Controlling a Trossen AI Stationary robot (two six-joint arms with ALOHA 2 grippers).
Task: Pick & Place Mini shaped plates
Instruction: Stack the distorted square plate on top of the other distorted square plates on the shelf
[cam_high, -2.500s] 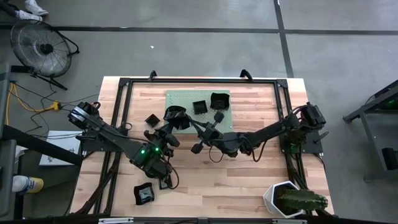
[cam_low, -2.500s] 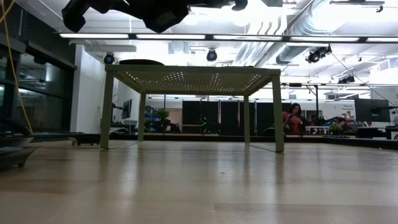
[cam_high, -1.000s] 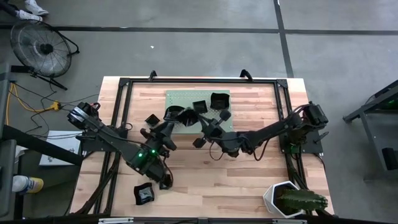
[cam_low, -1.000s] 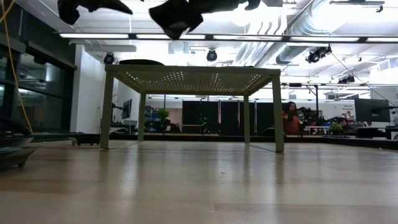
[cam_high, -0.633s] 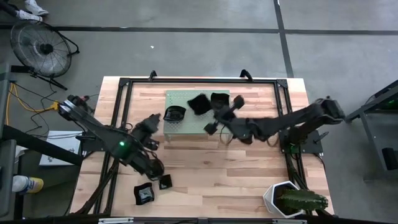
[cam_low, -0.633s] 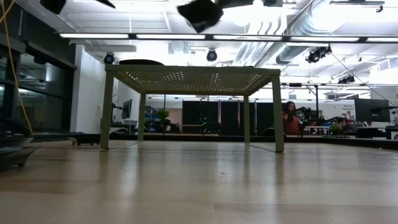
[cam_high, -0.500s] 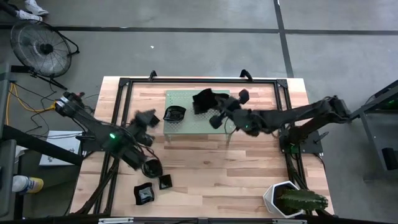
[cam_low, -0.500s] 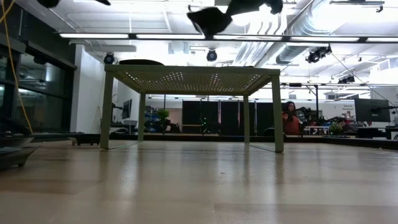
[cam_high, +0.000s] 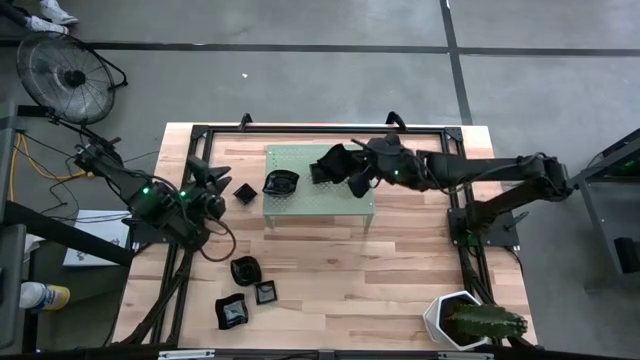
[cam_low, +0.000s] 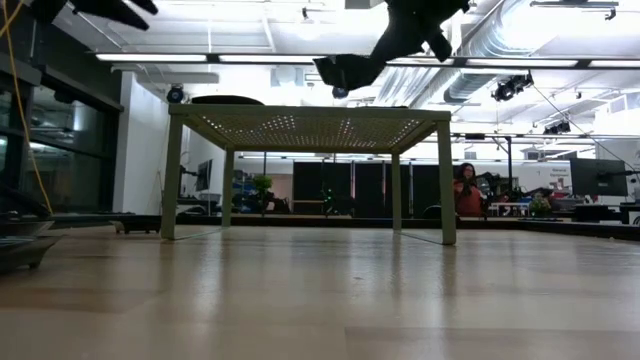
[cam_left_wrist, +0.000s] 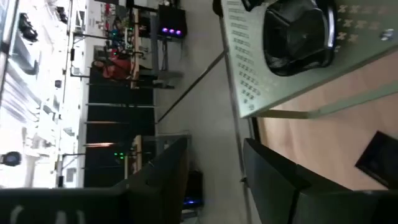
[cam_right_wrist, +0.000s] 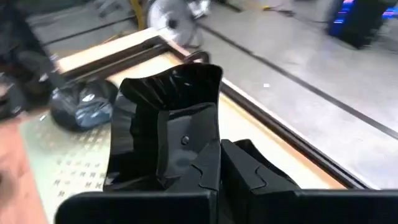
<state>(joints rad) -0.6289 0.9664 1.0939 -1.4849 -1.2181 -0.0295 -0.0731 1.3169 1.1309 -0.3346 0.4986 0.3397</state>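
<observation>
High view: right pincer (cam_high: 345, 172) clamped on wavy-edged black plate (cam_high: 329, 163) above perforated stand (cam_high: 318, 201); left pincer (cam_high: 218, 176) parted, empty, near small square plate (cam_high: 243, 191).

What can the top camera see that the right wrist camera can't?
Only the high view shows the whole table, the left gripper with fingers open, three plates near the front, and the plant pot. Only the right wrist view shows, close up, the right gripper shut on a wavy plate. Both show the rounded plate on the green stand.

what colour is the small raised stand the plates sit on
Pale green, perforated with small holes, stand; clearest in the high view.
</observation>
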